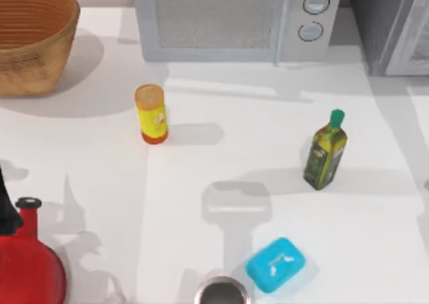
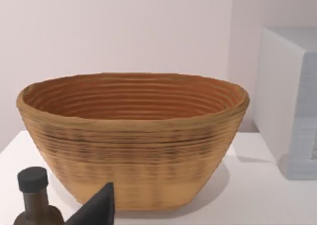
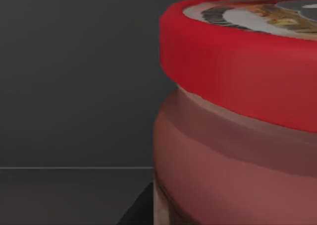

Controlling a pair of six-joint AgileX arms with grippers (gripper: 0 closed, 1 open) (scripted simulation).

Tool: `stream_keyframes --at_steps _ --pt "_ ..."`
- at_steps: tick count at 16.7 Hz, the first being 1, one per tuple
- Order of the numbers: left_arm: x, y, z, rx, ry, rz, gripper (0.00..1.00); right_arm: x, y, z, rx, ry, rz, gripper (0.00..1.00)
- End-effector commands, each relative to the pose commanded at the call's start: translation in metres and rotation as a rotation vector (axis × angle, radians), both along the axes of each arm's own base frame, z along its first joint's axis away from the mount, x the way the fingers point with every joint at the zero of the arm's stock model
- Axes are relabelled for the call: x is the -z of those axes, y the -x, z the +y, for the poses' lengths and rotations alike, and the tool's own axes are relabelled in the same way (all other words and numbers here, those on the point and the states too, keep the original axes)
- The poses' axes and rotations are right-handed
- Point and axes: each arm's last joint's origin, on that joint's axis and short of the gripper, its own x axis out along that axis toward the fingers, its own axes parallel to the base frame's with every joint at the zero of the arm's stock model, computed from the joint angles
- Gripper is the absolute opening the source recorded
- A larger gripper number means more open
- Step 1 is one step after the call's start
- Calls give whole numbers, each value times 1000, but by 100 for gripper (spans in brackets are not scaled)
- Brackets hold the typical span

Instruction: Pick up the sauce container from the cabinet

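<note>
Sauce container (image 3: 237, 136) sat inside the dark cabinet (image 3: 74, 86), right up against the right wrist camera; looked rigid, fairly heavy, smooth-sided, so grip body below red lid; end effector state: can't tell.

We find no legible text, brand or number. The sauce container (image 3: 237, 136) lid bears a round emblem without readable lettering. The yellow canister (image 1: 151, 113) and green oil bottle (image 1: 326, 150) carry labels too small to read. The microwave (image 1: 238, 19) knobs show no markings.
</note>
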Motion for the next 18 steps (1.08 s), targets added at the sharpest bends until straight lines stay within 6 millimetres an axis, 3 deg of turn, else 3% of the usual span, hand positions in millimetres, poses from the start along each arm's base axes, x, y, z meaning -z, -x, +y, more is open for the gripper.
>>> stream_keyframes --at_steps 6,16,18 --pt "0 0 0 0 0 0 100 0 0 0 0 0 0 2" --pt "0 0 0 0 0 0 100 -1 1 1 -1 -2 -1 0" --pt "0 0 0 0 0 0 100 -10 16 3 2 -3 -9 0"
